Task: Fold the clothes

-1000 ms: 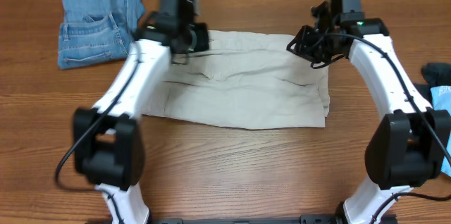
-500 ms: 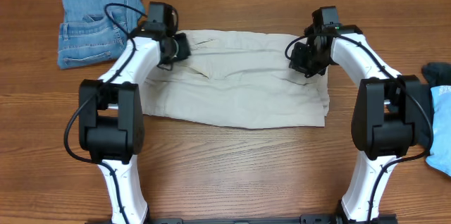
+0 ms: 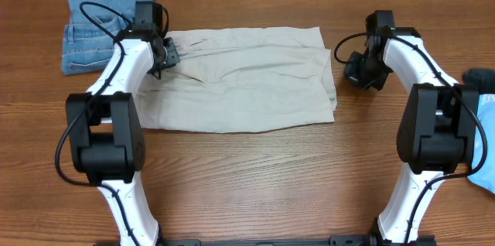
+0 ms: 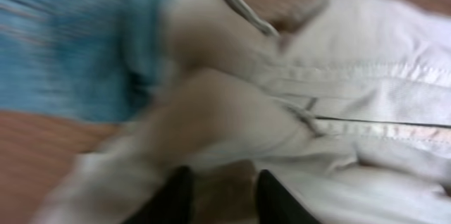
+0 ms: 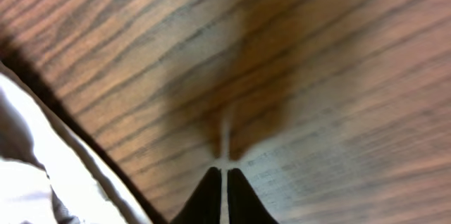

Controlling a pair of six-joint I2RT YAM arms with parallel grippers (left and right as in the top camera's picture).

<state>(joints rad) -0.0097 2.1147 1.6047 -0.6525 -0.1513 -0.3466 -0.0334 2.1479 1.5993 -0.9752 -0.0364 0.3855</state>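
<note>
The clothes in play are cream-beige shorts point(image 3: 247, 83), lying flat and folded across the middle of the table. My left gripper point(image 3: 164, 52) sits at their left end, close to the waistband. In the left wrist view its fingers point(image 4: 180, 196) stand apart over beige cloth point(image 4: 352, 76), which is blurred, and they pinch nothing that I can see. My right gripper point(image 3: 360, 70) hovers over bare wood just right of the shorts. It is shut and empty point(image 5: 224, 182), with the shorts' edge point(image 5: 28, 153) at the lower left.
Folded blue denim point(image 3: 100, 29) lies at the back left, close to my left gripper, and shows blurred point(image 4: 63, 41) in the left wrist view. Dark point(image 3: 479, 82) and light-blue point(image 3: 486, 122) pieces lie at the right table edge.
The shorts have slid to the left with my left gripper, whose jaws have widened. My right gripper has come down from above the shorts' right end, moved off to the right and shut.
</note>
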